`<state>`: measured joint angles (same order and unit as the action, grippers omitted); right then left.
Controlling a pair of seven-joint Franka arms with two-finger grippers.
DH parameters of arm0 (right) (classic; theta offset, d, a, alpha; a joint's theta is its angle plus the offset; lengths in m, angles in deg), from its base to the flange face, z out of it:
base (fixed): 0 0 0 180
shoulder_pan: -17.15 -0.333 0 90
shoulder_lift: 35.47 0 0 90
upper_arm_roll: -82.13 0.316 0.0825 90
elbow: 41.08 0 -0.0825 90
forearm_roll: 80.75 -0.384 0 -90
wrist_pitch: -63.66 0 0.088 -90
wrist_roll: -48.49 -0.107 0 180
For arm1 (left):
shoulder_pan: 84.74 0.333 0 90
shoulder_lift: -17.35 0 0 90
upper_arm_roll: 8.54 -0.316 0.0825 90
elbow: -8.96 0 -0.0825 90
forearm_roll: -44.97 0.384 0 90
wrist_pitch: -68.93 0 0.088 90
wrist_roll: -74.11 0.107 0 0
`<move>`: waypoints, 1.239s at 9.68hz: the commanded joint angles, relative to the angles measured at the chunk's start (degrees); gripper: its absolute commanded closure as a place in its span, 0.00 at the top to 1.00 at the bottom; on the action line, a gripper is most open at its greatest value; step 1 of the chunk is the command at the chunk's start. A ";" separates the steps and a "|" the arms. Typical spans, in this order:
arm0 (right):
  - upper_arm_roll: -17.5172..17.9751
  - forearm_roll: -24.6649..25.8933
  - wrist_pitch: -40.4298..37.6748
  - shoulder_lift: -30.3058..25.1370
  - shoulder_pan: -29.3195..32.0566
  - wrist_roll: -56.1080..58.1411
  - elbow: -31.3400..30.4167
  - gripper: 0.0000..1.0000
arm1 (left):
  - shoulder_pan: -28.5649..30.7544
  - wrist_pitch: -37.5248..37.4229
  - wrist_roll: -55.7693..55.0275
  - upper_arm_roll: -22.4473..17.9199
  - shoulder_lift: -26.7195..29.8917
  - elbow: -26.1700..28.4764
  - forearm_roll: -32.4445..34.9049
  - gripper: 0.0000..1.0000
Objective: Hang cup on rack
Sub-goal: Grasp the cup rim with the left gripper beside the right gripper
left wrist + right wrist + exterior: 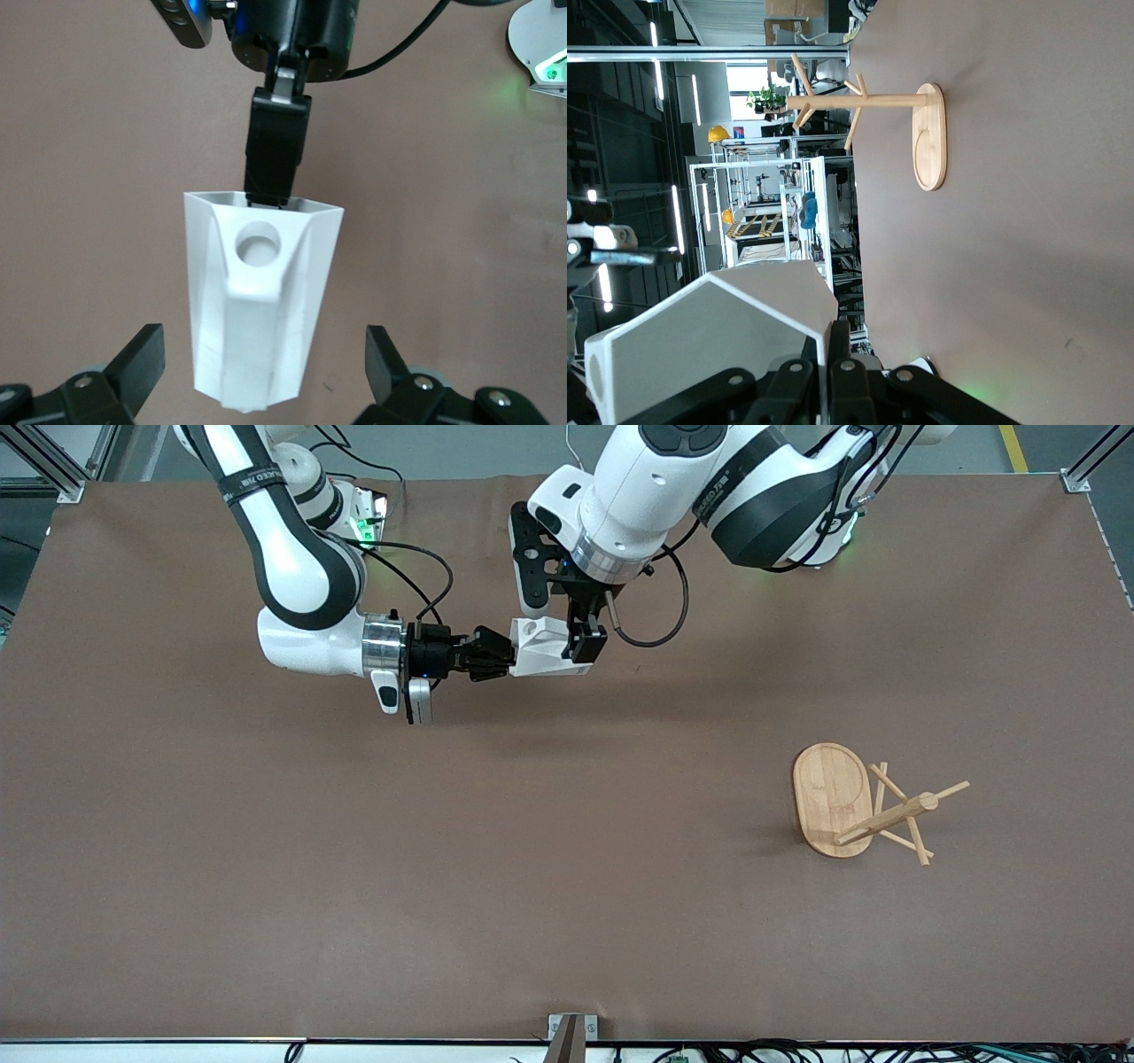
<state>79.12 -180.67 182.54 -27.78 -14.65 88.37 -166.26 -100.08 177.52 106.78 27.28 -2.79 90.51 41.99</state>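
We see even, bright overhead light; soft shadows fall on the brown tabletop. All views look sharp, without glare.

The left wrist view cut off the left gripper fingers; the right wrist view cropped the cup.

A brown table fills the scene, with metal shelving under strip lights.
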 commanded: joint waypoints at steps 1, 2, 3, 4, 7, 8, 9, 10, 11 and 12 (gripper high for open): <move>-0.33 -2.03 0.20 -1.36 -0.99 1.95 -1.38 0.00 | 0.14 0.31 1.42 0.04 -2.19 0.63 1.40 1.00; -0.33 -2.03 0.55 -1.45 -1.17 2.56 -1.47 0.00 | 0.23 0.31 1.60 0.04 -2.28 1.06 1.40 1.00; -0.33 -2.03 0.64 -1.45 -1.17 2.56 -1.47 0.00 | 0.14 0.13 1.60 0.04 -2.28 1.94 1.49 1.00; -0.33 -2.03 0.65 -1.45 -1.17 2.65 -1.39 0.00 | 0.14 -0.04 1.77 0.04 -2.28 2.64 1.49 1.00; -0.33 -2.03 0.73 -1.53 -1.26 2.74 -1.38 0.00 | 0.32 -0.31 4.75 0.04 -2.46 3.61 1.49 1.00; -0.33 -1.94 0.73 -1.53 -1.26 2.74 -1.38 0.00 | 0.49 -0.31 6.16 0.04 -2.54 3.96 1.40 1.00; -0.33 -2.03 0.82 -1.62 -1.52 2.83 -1.38 0.00 | 0.41 -0.48 6.26 0.04 -3.15 3.97 1.40 1.00; -0.33 -2.03 0.91 -1.88 -1.87 2.83 -1.47 0.00 | 0.40 -0.75 6.35 0.04 -3.25 3.97 1.40 1.00; -0.33 -2.03 1.00 -1.97 -1.87 2.92 -1.39 0.00 | 0.40 -0.75 6.35 0.04 -3.25 3.97 1.40 1.00; -0.33 -2.03 1.00 -1.97 -1.87 2.92 -1.38 0.00 | 0.32 -0.75 6.35 0.04 -3.25 4.05 1.49 1.00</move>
<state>79.13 -180.68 182.76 -27.92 -15.70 89.96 -166.25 -99.81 177.05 112.31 27.23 -5.26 93.40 42.05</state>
